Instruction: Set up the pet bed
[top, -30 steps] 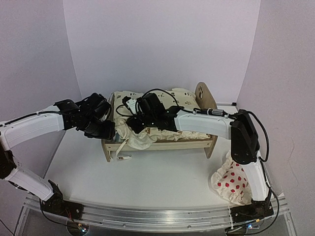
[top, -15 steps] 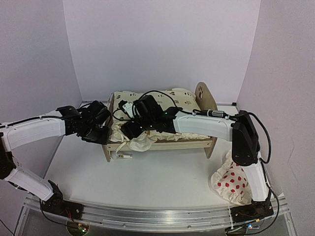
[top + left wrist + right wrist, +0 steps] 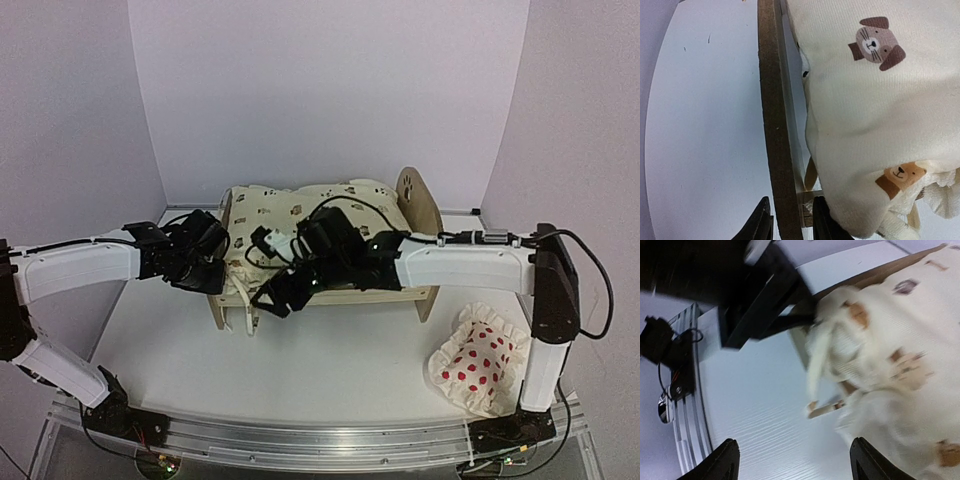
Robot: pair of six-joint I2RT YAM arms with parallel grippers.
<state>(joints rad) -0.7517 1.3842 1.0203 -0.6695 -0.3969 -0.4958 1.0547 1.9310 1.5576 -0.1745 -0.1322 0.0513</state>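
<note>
Your left gripper (image 3: 790, 217) straddled the left end board of the one pet bed (image 3: 420, 215), mid-table; clamped or not, couldn't tell. Right gripper (image 3: 278, 298) hung wide open, empty, just off its front-left corner. One cushion (image 3: 300, 205), one pillow (image 3: 480, 360). Pillow showed only in the top view, the straddle only at the left wrist.

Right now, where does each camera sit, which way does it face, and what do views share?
Top external: above and behind the bases, looking down at left gripper and right gripper at the pet bed.
Left wrist: looks along the bed's end board beside the animal-print cushion; own fingers astride the board.
Right wrist: blurred, facing cushion and table; own fingers wide apart.
Shared: all three show the cushion.
</note>
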